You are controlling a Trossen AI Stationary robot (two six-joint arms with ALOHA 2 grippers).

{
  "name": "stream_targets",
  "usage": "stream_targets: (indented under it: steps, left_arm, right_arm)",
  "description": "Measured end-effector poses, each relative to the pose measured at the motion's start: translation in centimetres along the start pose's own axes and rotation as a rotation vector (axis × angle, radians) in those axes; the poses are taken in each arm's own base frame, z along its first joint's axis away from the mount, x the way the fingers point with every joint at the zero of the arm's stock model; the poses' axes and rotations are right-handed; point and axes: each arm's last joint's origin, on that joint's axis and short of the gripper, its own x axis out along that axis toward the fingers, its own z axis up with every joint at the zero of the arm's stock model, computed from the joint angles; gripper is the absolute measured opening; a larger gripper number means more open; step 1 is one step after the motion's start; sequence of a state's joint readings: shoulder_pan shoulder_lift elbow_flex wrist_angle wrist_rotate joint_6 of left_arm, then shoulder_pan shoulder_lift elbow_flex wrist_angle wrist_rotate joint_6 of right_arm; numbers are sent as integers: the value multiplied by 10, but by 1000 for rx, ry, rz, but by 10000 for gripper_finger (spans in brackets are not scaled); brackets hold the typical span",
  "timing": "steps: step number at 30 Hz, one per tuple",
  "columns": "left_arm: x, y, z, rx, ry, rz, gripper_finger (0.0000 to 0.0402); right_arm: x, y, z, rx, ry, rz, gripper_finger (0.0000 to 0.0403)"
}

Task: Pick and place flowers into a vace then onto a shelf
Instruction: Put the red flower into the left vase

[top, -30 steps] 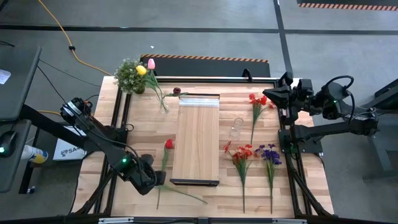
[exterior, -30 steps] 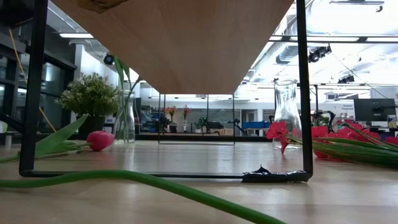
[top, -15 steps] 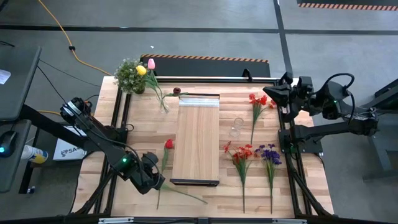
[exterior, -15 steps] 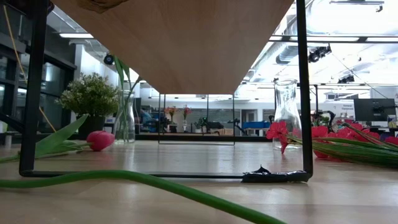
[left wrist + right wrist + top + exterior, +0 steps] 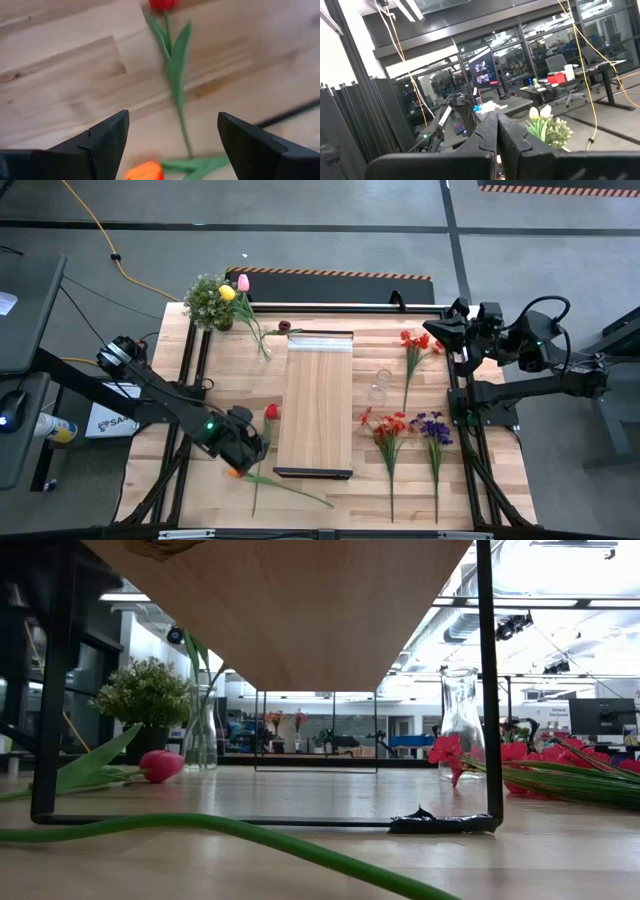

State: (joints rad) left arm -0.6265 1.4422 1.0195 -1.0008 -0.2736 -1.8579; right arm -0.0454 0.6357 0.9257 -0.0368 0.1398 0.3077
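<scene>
Now, left gripper hovers low over the table at about 8 o'clock, fingers spread wide and holding nothing. Left wrist view: red tulip lies flat between the fingers, stem running toward the camera, orange tulip head just beside its lower stem. Probably lined up this way to straddle the red stem for a pick. Potted plant at 11 o'clock, with a vase beside it already holding yellow and pink tulips. Shelf stands at centre on dark legs. Empty vase just right of it. Red and purple sprays lie at 4 o'clock. Right gripper parked at 2 o'clock high above the table, fingers pressed together, empty.
</scene>
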Motion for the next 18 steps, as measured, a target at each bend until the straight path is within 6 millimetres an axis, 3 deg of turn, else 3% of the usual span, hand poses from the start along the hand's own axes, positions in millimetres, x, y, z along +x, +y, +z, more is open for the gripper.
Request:
stream_targets:
  steps: [8, 18]
  left_arm:
    - [7, -4, 23, -90, -27, 35, 337]
    - [31, -6, 20, -91, -90, 163, 337]
  right_arm:
    - [0, 1, 0, -1, 12, 41, 0]
    - [-1, 3, -1, -1, 35, 115, 0]
